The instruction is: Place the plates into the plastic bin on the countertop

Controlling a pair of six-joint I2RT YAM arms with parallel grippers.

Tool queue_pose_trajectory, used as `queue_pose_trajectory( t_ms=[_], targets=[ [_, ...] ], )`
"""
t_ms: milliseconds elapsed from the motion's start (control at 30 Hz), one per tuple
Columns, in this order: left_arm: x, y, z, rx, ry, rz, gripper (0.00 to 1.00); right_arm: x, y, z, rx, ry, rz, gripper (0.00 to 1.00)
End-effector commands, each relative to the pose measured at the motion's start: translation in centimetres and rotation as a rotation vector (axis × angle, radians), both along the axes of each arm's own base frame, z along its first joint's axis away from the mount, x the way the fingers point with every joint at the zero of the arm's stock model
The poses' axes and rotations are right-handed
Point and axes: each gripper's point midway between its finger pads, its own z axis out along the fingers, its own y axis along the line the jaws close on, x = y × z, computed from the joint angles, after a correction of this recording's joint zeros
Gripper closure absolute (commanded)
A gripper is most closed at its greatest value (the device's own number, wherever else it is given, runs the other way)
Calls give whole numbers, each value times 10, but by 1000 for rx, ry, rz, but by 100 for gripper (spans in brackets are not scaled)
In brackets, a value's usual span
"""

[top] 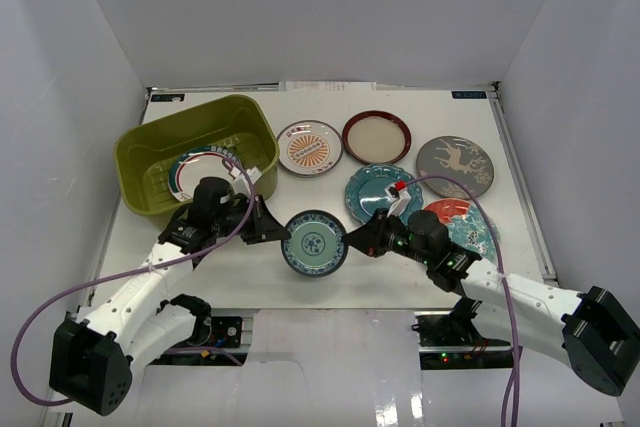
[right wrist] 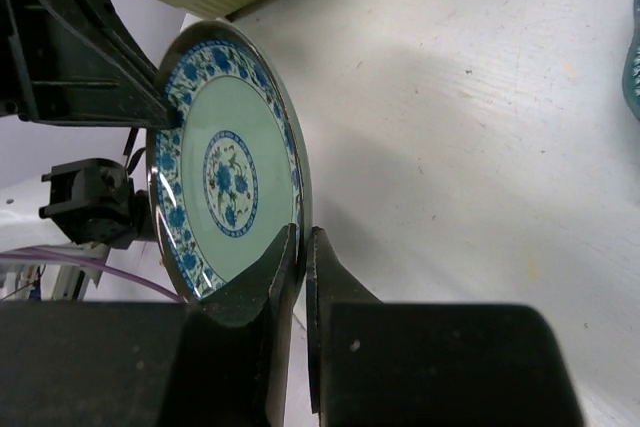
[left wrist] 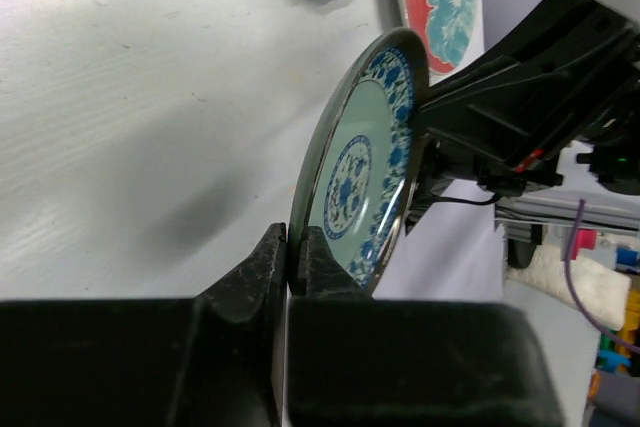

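Flowers in blue run round the small blue-green plate [top: 314,243], which is at the near middle of the counter [top: 440,107], between the two arms. From above it looks round and face up, but that view does not show if it touches the counter. The top view alone shows the whole spread. The green bin [top: 200,127] is at the far left, with the white plate with a red and green rim [top: 205,169] lying inside it. Beside the bin are the orange sunburst plate [top: 309,147] and the red-rimmed cream plate [top: 376,137]. The grey deer plate [top: 455,166] is far right. The teal plate [top: 383,192] and the red floral plate [top: 462,227] lie closer to the right arm. The wrist views show the grip up close, which the top view does not. In the left wrist view the left claw [left wrist: 288,262] is pressed almost together and pinches the thin rim of the small plate, and the other arm's black fingers hold the far rim. In the right wrist view the right claw [right wrist: 303,247] is squeezed tight on the opposite rim, and a pale green corner of the bin peeks in at the top.
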Motion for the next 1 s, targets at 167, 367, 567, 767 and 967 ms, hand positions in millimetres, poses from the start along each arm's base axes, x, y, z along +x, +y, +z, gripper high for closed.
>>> queue_pose_trajectory(
  t_ms=[167, 367, 567, 767, 967],
  targets=[
    [29, -1, 36, 17, -126, 83, 100, -4, 7, 45, 105, -108, 48, 62],
    [57, 0, 105, 30, -274, 133, 100, -2, -10, 64, 88, -189, -1, 41],
    [115, 62, 159, 210, -405, 541, 100, 17, -45, 50, -46, -226, -185, 40],
    [162, 187, 136, 384, -372, 987, 100, 17, -54, 29, -104, -204, -207, 40],
    [178, 237, 73, 378, -195, 1078, 100, 18, -55, 13, -147, -187, -200, 40]
  ],
)
